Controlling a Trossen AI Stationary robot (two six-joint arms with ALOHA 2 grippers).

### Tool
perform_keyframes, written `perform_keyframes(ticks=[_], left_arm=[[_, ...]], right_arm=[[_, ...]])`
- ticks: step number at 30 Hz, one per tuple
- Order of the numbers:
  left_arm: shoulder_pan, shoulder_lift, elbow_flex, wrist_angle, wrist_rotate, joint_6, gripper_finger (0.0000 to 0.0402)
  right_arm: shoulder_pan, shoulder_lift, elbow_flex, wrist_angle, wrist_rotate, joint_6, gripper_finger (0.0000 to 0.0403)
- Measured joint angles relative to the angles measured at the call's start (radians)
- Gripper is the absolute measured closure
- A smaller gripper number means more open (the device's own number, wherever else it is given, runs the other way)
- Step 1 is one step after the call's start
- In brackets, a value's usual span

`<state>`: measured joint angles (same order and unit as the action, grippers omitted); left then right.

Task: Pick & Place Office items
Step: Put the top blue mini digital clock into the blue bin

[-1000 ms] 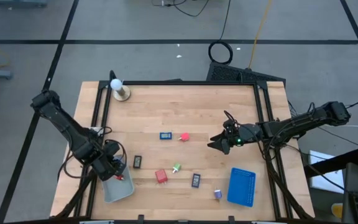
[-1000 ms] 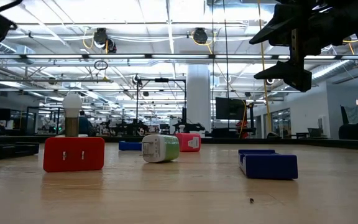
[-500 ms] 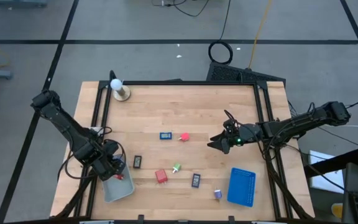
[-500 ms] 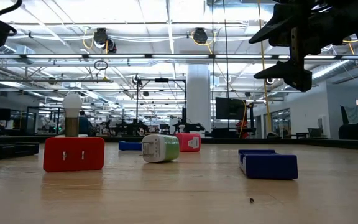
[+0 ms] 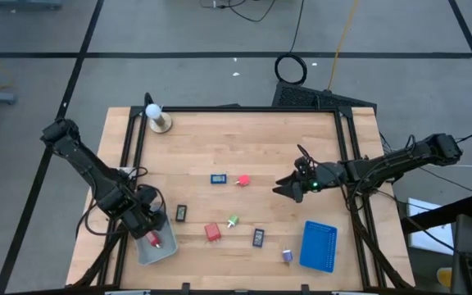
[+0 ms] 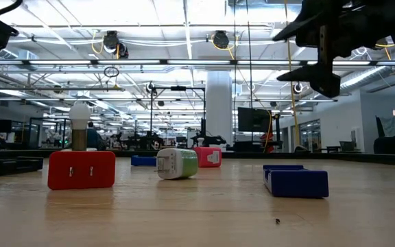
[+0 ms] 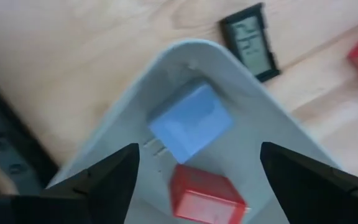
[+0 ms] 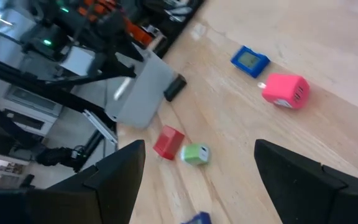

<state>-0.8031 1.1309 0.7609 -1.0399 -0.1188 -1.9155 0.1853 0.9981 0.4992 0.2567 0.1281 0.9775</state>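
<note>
At the table's (image 5: 301,147) front left corner we see the left gripper (image 5: 147,223) poised over the grey tray (image 5: 164,250), its fingers (image 7: 110,177) spread wide with nothing between them. In the left wrist view two pieces lie in that tray, touching: one light-blue block (image 7: 191,122) and one red block (image 7: 205,196).

On the bare wood we count seven more pieces. Two rectangles: a black one (image 5: 181,213) just beside the tray's rear right, a dark blue one (image 5: 258,237) nearer the front edge. One red block (image 5: 212,233) sits between them, with the green-white bit (image 5: 233,220) just beside it. One blue block (image 5: 218,178) and one pink block (image 5: 242,180) sit close together near the middle. One purple bit (image 5: 287,256) lies at the front edge, just beside the blue tray (image 5: 319,245), which occupies the front right.

The right gripper (image 5: 286,186) hangs above the table's right-middle, clear of every piece, its fingers parted and holding nothing.

The rear half of the wood is open, apart from a white ball on a wooden base (image 5: 157,117) at the rear left corner.
</note>
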Motion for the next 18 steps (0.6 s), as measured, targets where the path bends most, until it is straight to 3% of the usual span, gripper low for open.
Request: perform_keyframes(ticks=[5, 10, 18], left_arm=[[0.000, 0.000, 0.000, 0.081, -0.044, -0.009, 0.0082], [0.000, 0.000, 0.001, 0.122, -0.068, -0.001, 0.0093], [0.038, 0.001, 0.090, 0.043, -0.094, 0.158, 0.0112]], right_arm=[[-0.010, 0.000, 0.000, 0.079, -0.005, -0.046, 0.0110], [-0.048, 0.000, 0.000, 0.086, -0.095, -0.085, 0.0110], [-0.144, 0.000, 0.000, 0.091, -0.239, -0.142, 0.0110]])
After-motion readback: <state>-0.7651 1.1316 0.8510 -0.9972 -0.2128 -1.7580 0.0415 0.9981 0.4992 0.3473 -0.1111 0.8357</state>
